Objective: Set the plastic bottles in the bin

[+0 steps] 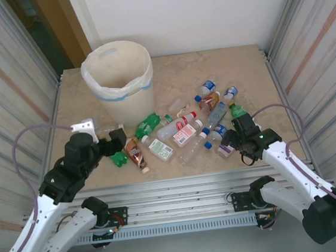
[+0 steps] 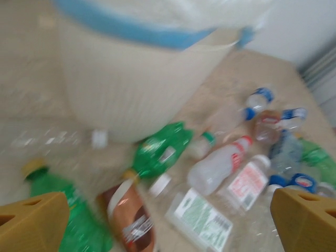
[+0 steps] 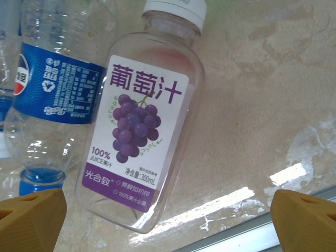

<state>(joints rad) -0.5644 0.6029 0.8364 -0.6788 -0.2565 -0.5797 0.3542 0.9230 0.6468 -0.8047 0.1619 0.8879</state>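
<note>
Item: grape-juice bottle (image 3: 142, 131), clear, white cap, purple label "葡萄汁", "100% JUICE", "300mL". It lies flat on the table (image 3: 262, 79), well right of the bin (image 1: 118, 77), directly under the right gripper (image 3: 168, 220), whose jaws are spread and empty, its long axis across their closing line. Alongside: Pepsi-labelled bottle (image 3: 52, 89). Left gripper (image 2: 168, 223), also spread and empty, hangs nearer the bin.

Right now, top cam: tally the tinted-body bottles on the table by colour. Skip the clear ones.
Green bottles: 3
Brown bottles: 2 (the far one, with the red label, is a paler brown)
Pale blue bottles: 1
Total: 6
</note>
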